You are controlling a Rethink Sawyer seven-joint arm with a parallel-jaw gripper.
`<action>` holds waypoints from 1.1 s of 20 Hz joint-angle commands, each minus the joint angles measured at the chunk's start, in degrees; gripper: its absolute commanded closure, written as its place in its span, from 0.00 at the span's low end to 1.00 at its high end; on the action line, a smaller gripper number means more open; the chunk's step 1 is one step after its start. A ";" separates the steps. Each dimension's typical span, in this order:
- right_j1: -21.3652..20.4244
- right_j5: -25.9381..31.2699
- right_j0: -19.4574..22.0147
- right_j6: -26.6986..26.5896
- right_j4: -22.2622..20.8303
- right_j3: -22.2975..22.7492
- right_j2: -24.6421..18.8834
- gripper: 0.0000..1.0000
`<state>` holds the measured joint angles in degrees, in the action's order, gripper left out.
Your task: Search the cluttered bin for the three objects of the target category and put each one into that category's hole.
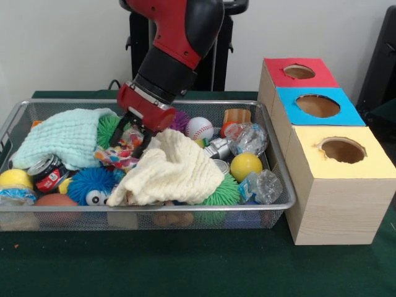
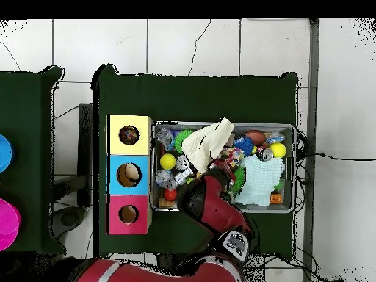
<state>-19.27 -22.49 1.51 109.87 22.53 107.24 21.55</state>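
Now the gripper (image 1: 135,135) is reaching down into the wire bin (image 1: 281,167), its fingers open at 1 spotted cloth (image 1: 119,153) (beside the cream towel (image 1: 176,167)). Next move, I judge: lifting it and carrying it to the yellow box's hole (image 1: 342,150).

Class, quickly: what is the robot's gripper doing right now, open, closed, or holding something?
Gripper: down in the wire bin at a spotted cloth; open.
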 commanded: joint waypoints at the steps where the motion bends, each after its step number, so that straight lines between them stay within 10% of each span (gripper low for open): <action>1: -3.16 13.10 -0.45 7.31 -1.18 -1.12 -9.03 0.00; 10: -1.58 14.81 -0.96 4.64 -3.73 -3.85 -7.01 0.00; 11: -1.28 12.87 -1.48 4.91 -4.51 -4.19 -6.25 1.00; 22: -3.07 1.52 -8.90 7.15 -1.06 -3.67 3.77 1.00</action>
<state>-21.84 -14.04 -2.76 109.87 20.01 107.24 22.54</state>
